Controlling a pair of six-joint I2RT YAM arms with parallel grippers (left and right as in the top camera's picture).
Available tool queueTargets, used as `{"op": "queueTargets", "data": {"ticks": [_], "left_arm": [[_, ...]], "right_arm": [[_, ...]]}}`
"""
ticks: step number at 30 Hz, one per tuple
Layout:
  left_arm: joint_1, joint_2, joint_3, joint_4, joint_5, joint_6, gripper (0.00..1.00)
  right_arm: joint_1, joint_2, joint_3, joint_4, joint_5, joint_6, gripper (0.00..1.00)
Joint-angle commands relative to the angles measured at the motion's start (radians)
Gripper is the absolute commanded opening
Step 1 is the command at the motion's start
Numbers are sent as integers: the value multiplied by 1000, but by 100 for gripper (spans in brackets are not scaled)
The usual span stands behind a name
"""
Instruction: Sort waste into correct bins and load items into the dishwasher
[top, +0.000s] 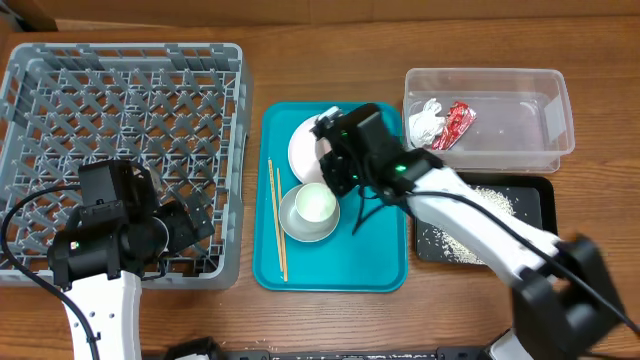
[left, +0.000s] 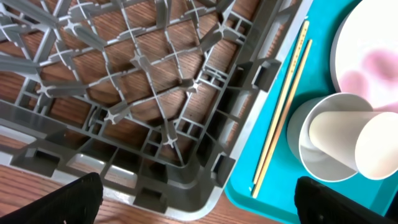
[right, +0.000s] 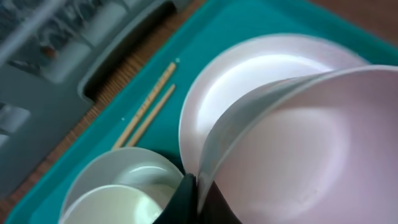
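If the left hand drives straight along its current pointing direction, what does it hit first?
Likely the grey dish rack, at its corner next to the teal tray. The open left hand is aimed at that corner; depth is unclear.

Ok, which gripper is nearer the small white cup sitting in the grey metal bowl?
Right. The right gripper, gripping the pinkish-white bowl, sits beside the small white cup over the teal tray; the left gripper hangs open over a corner of the grey plastic dish rack.

overhead: top-down, far | left wrist: close, rack (left: 186, 163) corner | right wrist: closer | shared: teal tray (top: 350, 262)
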Motion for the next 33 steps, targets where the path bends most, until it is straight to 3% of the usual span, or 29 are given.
{"op": "queueTargets", "data": {"ticks": [1, 2, 4, 6, 9, 10, 14, 18, 26, 33], "left_arm": [[5, 3, 18, 1, -6, 20, 100], [5, 3, 18, 1, -6, 20, 100], [5, 3, 18, 1, -6, 20, 100], [5, 3, 18, 1, -6, 20, 100], [5, 3, 18, 0, -6, 20, 100], [5, 3, 18, 0, -6, 20, 100], [5, 3, 18, 1, -6, 20, 100], [5, 3, 18, 1, -6, 20, 100], [5, 3, 18, 1, -6, 20, 100], [5, 3, 18, 1, -6, 20, 100]], "right_arm": [[-1, 79, 13, 47, 24, -1, 4], [-1, 83, 13, 48, 24, -1, 4], [-1, 86, 15, 50, 24, -1, 17], [-1, 81, 31, 35, 24, -1, 22], [-1, 54, 99, -58, 24, -1, 45], [-1, 37, 144, -122, 24, 0, 48], [-2, -24, 265, -306, 24, 75, 48], [-2, -36, 258, -437, -30, 192, 48], [24, -23, 97, -410, -68, 267, 48], [24, -21, 31, -374, -109, 294, 41]]}}
